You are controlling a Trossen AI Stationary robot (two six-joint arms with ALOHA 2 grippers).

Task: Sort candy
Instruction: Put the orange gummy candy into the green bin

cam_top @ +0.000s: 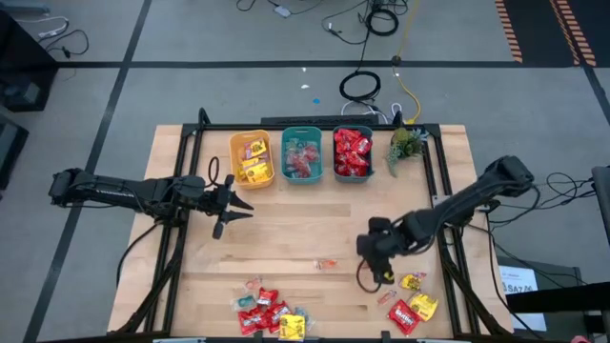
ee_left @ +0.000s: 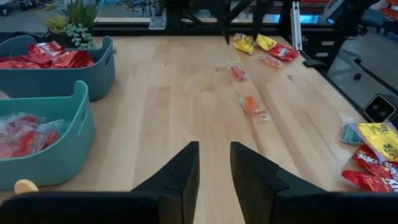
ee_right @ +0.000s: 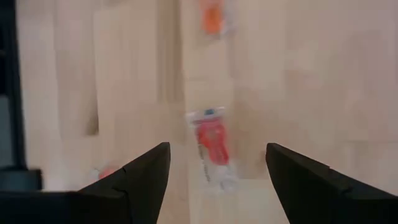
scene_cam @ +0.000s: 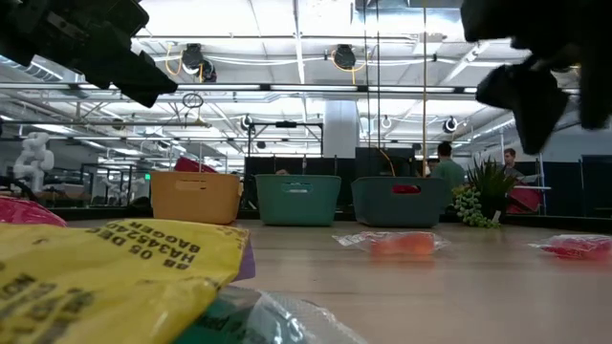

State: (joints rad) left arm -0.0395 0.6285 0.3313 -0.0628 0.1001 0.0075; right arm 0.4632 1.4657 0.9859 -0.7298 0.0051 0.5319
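Observation:
The candy lies in groups on the wooden table: a pile of red and yellow packets (cam_top: 272,312) at the near edge, more packets (cam_top: 412,300) near right, and a lone orange piece (cam_top: 327,263) mid-table. My right gripper (cam_top: 370,276) hangs open, tilted steeply down, above a clear-wrapped red piece (ee_right: 211,146) that lies flat on the wood between its spread fingers, untouched. My left gripper (cam_top: 229,205) waits at mid-left, nearly level, fingers apart (ee_left: 214,174) with nothing between them.
Three bins stand in a row at the far side: a yellow bin (cam_top: 252,158) with yellow packets, a teal bin (cam_top: 301,154) with clear-wrapped pieces, and a teal bin (cam_top: 352,152) with red packets. A small green plant (cam_top: 405,145) stands to their right. Bare wood lies mid-table.

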